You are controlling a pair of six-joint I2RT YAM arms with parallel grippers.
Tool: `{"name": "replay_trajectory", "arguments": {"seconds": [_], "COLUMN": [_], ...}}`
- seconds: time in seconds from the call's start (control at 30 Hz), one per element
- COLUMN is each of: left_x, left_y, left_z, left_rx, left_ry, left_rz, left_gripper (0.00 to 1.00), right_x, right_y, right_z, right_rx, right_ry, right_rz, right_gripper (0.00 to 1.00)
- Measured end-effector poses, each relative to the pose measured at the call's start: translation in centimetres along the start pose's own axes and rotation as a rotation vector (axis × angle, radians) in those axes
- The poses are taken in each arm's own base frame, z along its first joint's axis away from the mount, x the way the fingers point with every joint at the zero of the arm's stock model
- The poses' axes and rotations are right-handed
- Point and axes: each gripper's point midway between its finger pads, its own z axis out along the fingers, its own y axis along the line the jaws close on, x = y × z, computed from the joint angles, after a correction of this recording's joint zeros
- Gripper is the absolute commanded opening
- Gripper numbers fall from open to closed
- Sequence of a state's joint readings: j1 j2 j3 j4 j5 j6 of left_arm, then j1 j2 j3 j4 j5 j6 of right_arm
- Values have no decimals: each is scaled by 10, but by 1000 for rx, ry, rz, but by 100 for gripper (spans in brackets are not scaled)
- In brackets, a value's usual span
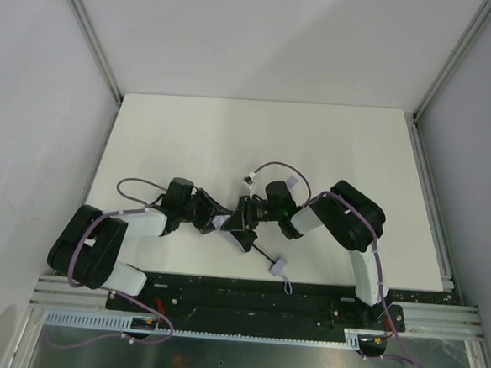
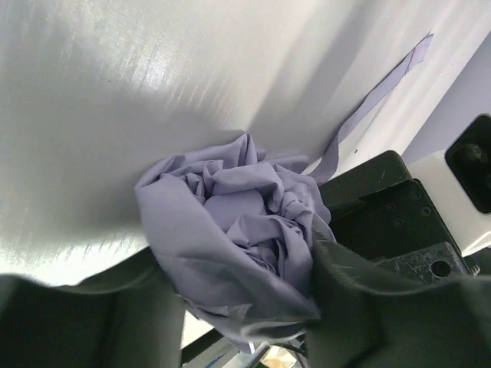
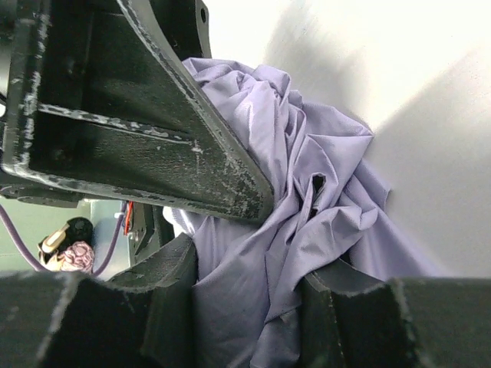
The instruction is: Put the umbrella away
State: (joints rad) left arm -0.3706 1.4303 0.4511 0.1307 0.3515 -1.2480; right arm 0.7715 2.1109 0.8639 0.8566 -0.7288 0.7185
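The umbrella (image 1: 228, 224) lies at the table's near middle, its bunched lavender-grey canopy between both grippers. Its thin black shaft (image 1: 264, 254) runs toward the near right and ends in the small pale handle (image 1: 278, 266) with a loop strap. My left gripper (image 1: 215, 220) is closing on the canopy from the left; the crumpled fabric (image 2: 238, 230) fills the space between its fingers. My right gripper (image 1: 245, 216) is shut on the canopy from the right; folds of fabric (image 3: 284, 230) are pinched between its fingers, and the left gripper's black body sits just beyond.
The white table (image 1: 257, 143) stretches away behind the arms, with grey walls on either side. A black rail (image 1: 254, 298) runs along the near edge. The umbrella's lavender tie strap lies on the table.
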Motion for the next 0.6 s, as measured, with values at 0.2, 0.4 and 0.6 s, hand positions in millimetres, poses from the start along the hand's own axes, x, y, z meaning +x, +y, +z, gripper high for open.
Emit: {"name": "replay_trajectory", "arguments": {"seconds": [0.2, 0.4, 0.6], "left_x": [0, 3, 7], "left_y": [-3, -6, -4], "left_z": [4, 5, 4], "left_rx": [29, 47, 44], "left_ry": [10, 31, 48], "left_rz": [-6, 11, 9], "left_gripper": [6, 0, 0], "right_x": [-1, -2, -1], "right_y": [1, 0, 18], "right_z": [-2, -7, -7], "right_rx": [15, 86, 221], "right_ry": [1, 16, 60], "right_rz": [7, -1, -116], "right_gripper": [10, 53, 81]}}
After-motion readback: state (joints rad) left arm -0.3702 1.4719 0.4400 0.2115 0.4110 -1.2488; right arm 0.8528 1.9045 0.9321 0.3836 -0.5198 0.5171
